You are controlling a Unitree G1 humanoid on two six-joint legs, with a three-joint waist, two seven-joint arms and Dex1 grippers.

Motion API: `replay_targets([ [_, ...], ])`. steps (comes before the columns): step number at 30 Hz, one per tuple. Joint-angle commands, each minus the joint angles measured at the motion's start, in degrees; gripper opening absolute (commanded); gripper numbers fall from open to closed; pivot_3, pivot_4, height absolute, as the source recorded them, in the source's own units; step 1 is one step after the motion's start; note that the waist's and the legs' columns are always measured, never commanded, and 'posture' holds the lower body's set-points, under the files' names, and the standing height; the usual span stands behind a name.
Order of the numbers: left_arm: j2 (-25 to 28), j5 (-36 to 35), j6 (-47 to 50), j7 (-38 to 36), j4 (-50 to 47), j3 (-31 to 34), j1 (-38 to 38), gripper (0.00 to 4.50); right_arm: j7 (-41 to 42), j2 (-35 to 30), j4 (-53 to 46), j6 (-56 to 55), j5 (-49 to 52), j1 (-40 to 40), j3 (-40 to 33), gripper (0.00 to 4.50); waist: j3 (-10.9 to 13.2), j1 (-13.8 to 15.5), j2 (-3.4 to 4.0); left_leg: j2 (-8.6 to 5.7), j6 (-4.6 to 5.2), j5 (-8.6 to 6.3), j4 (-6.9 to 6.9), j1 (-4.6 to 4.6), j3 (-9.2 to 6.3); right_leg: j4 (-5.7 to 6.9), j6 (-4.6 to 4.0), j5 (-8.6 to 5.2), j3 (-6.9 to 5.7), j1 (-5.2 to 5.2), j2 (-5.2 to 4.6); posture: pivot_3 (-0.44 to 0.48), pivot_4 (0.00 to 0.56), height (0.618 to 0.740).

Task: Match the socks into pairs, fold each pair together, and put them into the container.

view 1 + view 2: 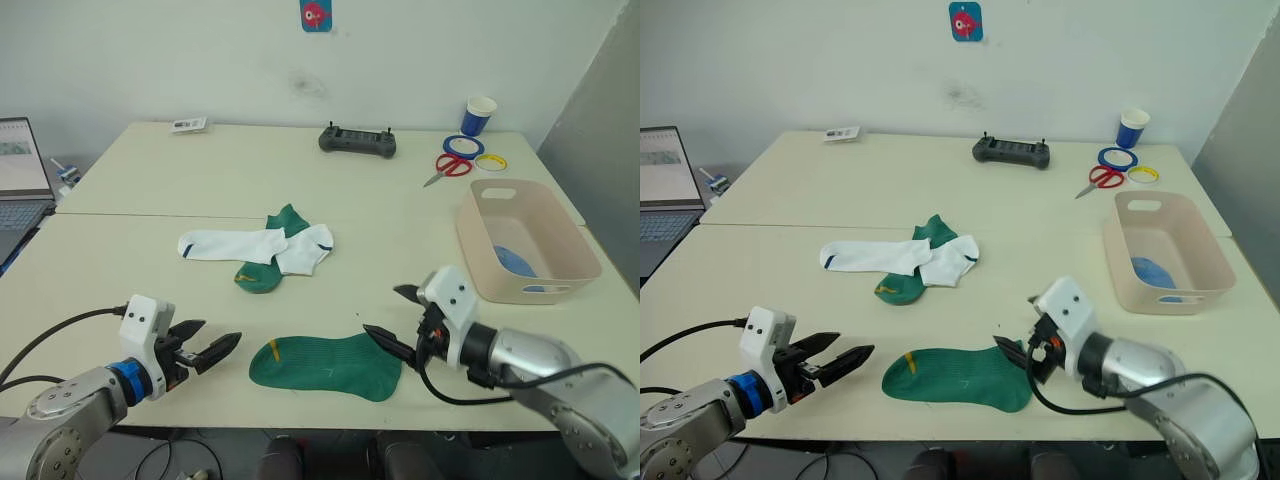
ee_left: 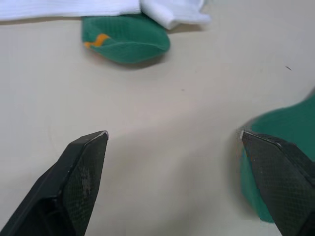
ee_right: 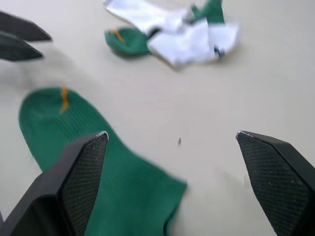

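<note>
Spread wide and empty, both grippers flank the flat green sock [image 1: 327, 367] near the table's [image 1: 150, 200] front edge: left gripper [image 1: 208, 350] just beside its toe, right gripper [image 1: 393, 318] at its cuff. Bare tabletop lies between this sock and the heap beyond, where two white socks [image 1: 258, 246] overlap the second green sock [image 1: 262, 273]. Right of the heap, the container [image 1: 525, 240] holds something blue [image 1: 515, 262]. No writing is legible.

Cream tables [image 1: 300, 175] against white wall [image 1: 200, 60]
</note>
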Motion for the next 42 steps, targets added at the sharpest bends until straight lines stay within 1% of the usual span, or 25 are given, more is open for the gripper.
replay_targets([
  [1, -1.0, -1.1, -0.5, 1.3, 0.0, 1.6, -0.4, 4.47, 4.4, -1.3, 1.0, -1.8, 2.1, -6.4, 0.1, 4.50, 0.0, 0.0, -0.03, 0.00, 0.00, 0.00, 0.00, -0.03, -0.01, -0.01, 0.14, 0.08, -0.01, -0.03, 0.00, 0.000, 0.150, 0.740],
  [3, -2.2, -1.4, 0.2, 3.1, 0.7, 1.8, -1.2, 4.47, 6.0, -1.6, 2.7, -1.9, 2.6, -10.5, 1.2, 4.50, 0.0, 0.1, -0.03, 0.01, 0.01, -0.01, -0.02, -0.06, -0.04, -0.01, 0.26, 0.11, -0.05, -0.03, 0.00, 0.000, 0.150, 0.740],
  [5, -4.3, -3.4, 2.6, 6.0, 1.1, 1.8, -3.3, 4.47, 6.3, -0.5, 4.4, -1.9, 2.6, -13.8, 2.5, 4.50, 0.0, 0.1, -0.01, 0.01, 0.01, -0.01, -0.04, -0.06, -0.07, -0.01, 0.25, 0.10, -0.08, -0.04, 0.00, 0.000, 0.150, 0.740],
  [8, -8.1, -6.7, 6.9, 11.6, 0.7, 1.0, -7.1, 4.47, 4.9, 1.0, 7.0, -2.8, 0.2, -16.4, 4.5, 4.50, 0.0, 0.2, -0.03, 0.01, 0.01, -0.01, -0.02, -0.07, -0.12, 0.00, 0.27, 0.12, -0.12, -0.03, 0.00, 0.000, 0.150, 0.740],
  [12, -13.9, -5.6, 9.5, 21.1, 2.9, -0.5, -13.6, 4.47, 4.2, 1.2, 8.0, -3.5, -1.9, -16.8, 5.9, 4.50, 0.0, 0.3, -0.05, -0.03, 0.01, 0.00, 0.03, -0.10, -0.11, 0.01, 0.38, 0.19, -0.09, 0.01, -0.01, 0.000, 0.150, 0.740],
  [16, -18.3, -2.0, 7.7, 26.5, 8.5, -3.3, -20.3, 4.47, 4.2, 1.0, 8.0, -3.7, -2.6, -16.3, 6.0, 4.50, 0.0, 0.3, -0.05, -0.04, 0.00, 0.00, 0.04, -0.07, -0.10, 0.02, 0.42, 0.22, -0.07, 0.01, -0.01, 0.000, 0.150, 0.740],
  [20, -22.5, -0.9, 10.1, 30.3, 11.8, -6.3, -25.3, 4.47, 3.7, 1.5, 7.9, -3.6, -3.1, -15.9, 5.8, 4.50, 0.0, 0.3, -0.05, -0.04, 0.00, 0.01, 0.04, -0.06, -0.13, 0.04, 0.42, 0.24, -0.09, 0.03, 0.01, 0.000, 0.150, 0.740],
  [23, -24.6, 0.8, 9.8, 32.7, 16.1, -6.4, -28.8, 3.91, 3.2, 2.0, 7.6, -3.4, -3.5, -15.6, 5.8, 4.50, 0.0, 0.4, -0.03, -0.06, -0.01, 0.02, 0.06, -0.06, -0.12, 0.04, 0.46, 0.26, -0.08, 0.05, 0.00, 0.000, 0.150, 0.740],
  [28, -26.3, 2.3, 9.6, 33.3, 19.6, -7.4, -33.4, 2.30, 2.7, 2.3, 6.9, -2.8, -3.3, -15.0, 5.4, 4.50, 0.0, 0.7, -0.01, -0.11, -0.21, 0.14, 0.06, -0.06, -0.15, 0.04, 0.55, 0.35, -0.09, 0.07, -0.01, 0.000, 0.150, 0.740],
  [30, -25.2, 2.9, 9.6, 31.6, 19.6, -8.5, -34.1, 1.74, 2.5, 2.2, 6.7, -2.6, -3.2, -15.0, 5.3, 4.50, 0.0, 0.6, -0.03, -0.13, -0.25, 0.16, 0.08, -0.08, -0.12, 0.02, 0.59, 0.39, -0.05, 0.07, -0.02, 0.000, 0.150, 0.740],
  [31, -24.8, 3.1, 9.5, 31.0, 19.6, -8.8, -34.2, 1.36, 2.4, 2.2, 6.6, -2.5, -3.2, -15.0, 5.3, 4.50, 0.0, 0.6, -0.03, -0.13, -0.25, 0.16, 0.08, -0.08, -0.12, 0.01, 0.59, 0.39, -0.04, 0.07, -0.02, 0.000, 0.150, 0.740],
  [35, -23.2, 2.8, 9.2, 31.2, 20.0, -6.8, -36.6, 0.15, 1.8, 2.5, 6.4, -2.4, -3.3, -14.9, 5.2, 4.50, 0.0, 0.5, -0.05, -0.11, -0.25, 0.16, 0.05, -0.10, -0.14, 0.01, 0.59, 0.39, -0.07, 0.03, 0.00, 0.000, 0.150, 0.740],
  [36, -22.4, 2.8, 8.7, 30.9, 20.3, -6.6, -38.0, 0.04, 1.6, 2.7, 6.3, -2.4, -3.3, -14.8, 5.3, 4.50, 0.0, 0.4, -0.07, -0.10, -0.25, 0.16, 0.05, -0.11, -0.15, 0.01, 0.59, 0.39, -0.08, 0.02, 0.00, 0.000, 0.150, 0.740],
  [40, -20.5, 2.9, 7.8, 30.5, 22.9, -5.5, -43.4, 0.04, 1.0, 2.8, 6.0, -2.3, -3.1, -14.6, 5.5, 4.50, 0.0, 0.3, -0.08, -0.10, -0.25, 0.17, 0.05, -0.13, -0.15, 0.01, 0.59, 0.39, -0.08, 0.00, 0.01, 0.000, 0.150, 0.740],
  [42, -19.3, 2.7, 8.2, 30.1, 25.1, -5.1, -47.7, 0.04, 1.0, 2.8, 5.9, -2.3, -3.1, -14.4, 5.3, 4.50, 0.0, 0.3, -0.08, -0.10, -0.26, 0.17, 0.05, -0.13, -0.14, 0.01, 0.59, 0.39, -0.07, 0.00, 0.01, 0.000, 0.150, 0.740],
])
